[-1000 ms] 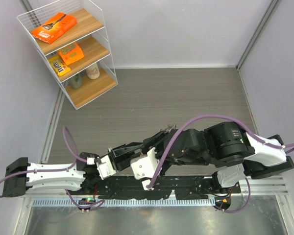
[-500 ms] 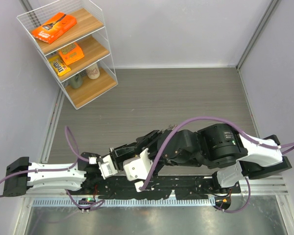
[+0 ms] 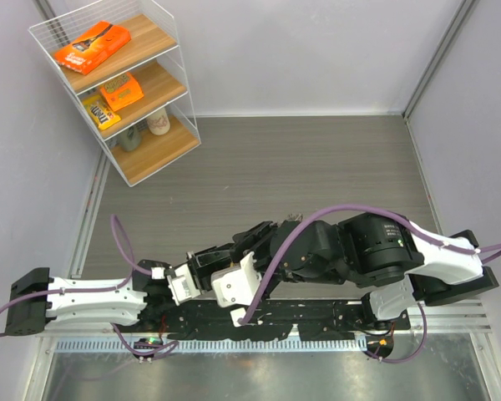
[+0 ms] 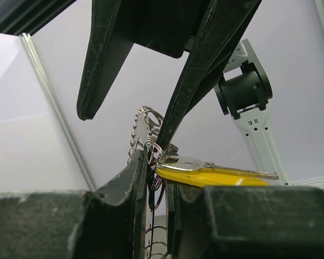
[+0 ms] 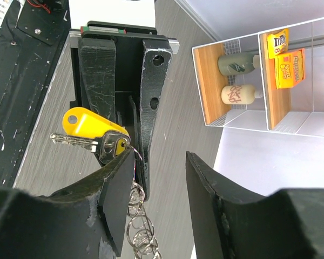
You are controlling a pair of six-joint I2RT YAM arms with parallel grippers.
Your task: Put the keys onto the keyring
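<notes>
Though cramped, keyring [image 4: 147,115] inside left gripper

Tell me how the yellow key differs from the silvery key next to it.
The yellow key is bright and rounded, with no blade in view; the silvery key shows a long thin blade. The yellow key looks wider, the silvery key narrower. Both lie side by side, partly overlapping, and both end by the keyring.
</notes>
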